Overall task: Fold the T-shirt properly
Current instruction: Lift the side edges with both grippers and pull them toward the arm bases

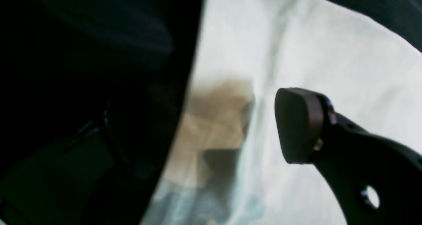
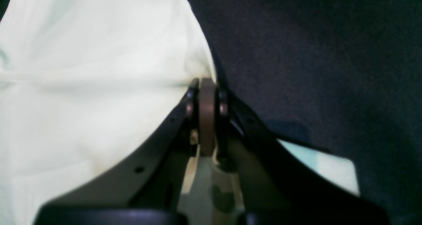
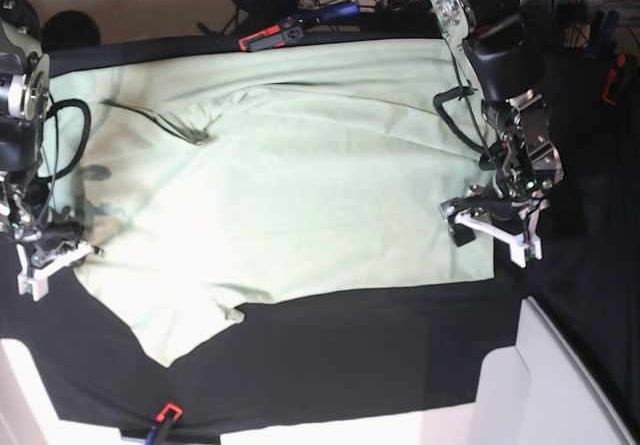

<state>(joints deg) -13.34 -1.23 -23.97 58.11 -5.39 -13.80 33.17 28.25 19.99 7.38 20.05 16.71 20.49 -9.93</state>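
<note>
Shirt [image 3: 290,175]: long axis runs between both arms.
Left gripper [image 3: 492,227]: released (at shirt edge).
Right gripper [image 2: 207,86]: pinching opposite edge.

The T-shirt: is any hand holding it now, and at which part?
The right hand is shut on the edge of the T-shirt. The left hand is open over the opposite edge and holds nothing.

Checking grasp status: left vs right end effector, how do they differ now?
Left end effector: jaws spread wide, nothing between them, at the T-shirt edge. Right end effector: jaws pressed together, pinching the shirt's edge. Left sits at one end of the shirt, right at the opposite end. Both are low over the black cloth.
</note>
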